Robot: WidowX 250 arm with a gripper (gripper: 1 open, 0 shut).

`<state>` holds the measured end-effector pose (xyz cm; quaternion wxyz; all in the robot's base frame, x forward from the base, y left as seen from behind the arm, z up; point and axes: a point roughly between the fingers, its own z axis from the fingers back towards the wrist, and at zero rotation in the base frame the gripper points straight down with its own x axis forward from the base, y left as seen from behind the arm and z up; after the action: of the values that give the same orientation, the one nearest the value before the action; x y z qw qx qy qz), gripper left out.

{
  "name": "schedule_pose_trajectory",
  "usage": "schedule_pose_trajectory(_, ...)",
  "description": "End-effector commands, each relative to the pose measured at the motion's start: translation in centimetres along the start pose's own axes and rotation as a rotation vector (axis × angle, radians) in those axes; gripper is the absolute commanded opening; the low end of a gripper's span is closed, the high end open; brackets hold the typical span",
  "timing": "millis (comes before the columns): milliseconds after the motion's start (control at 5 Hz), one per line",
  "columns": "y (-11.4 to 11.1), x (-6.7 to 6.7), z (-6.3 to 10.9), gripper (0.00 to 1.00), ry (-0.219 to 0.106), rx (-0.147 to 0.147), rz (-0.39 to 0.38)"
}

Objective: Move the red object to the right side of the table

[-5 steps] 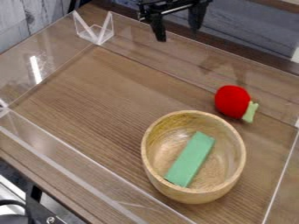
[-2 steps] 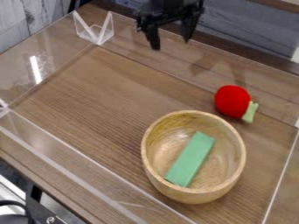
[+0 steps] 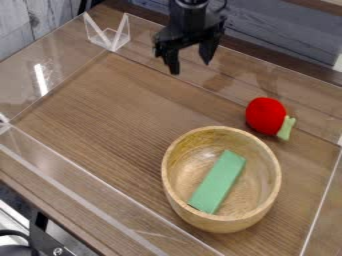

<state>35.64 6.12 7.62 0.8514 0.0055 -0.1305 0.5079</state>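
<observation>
The red object [image 3: 267, 113] is a small red strawberry-like toy with a pale green tip, lying on the brown wood-grain table [image 3: 120, 110] near its right wall. My black gripper [image 3: 187, 60] hangs over the back of the table, well to the left of and behind the toy. Its two fingers point down and stand apart, open, with nothing between them.
A round light wooden bowl [image 3: 187, 192] sits at the front right, just in front of the toy, with a flat green block [image 3: 218, 182] inside. Low clear acrylic walls [image 3: 60, 60] border the tabletop. A clear folded stand [image 3: 107, 32] sits at the back left.
The gripper has come down toward the tabletop, shifted slightly left and rolled a little. Its fingers stay open. The toy, bowl and block have not moved.
</observation>
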Motion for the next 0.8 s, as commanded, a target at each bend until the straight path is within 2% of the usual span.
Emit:
schedule_pose_trajectory(0, 0.2, 1.3, 0.3, 1.0, -0.053, -0.022, 0.096)
schedule_pose_trajectory(400, 0.3, 3.3, -0.1, 1.0, -0.061, -0.03, 0.105)
schedule_pose_trajectory(600, 0.5, 3.1, -1.3, 1.0, -0.063, -0.028, 0.111)
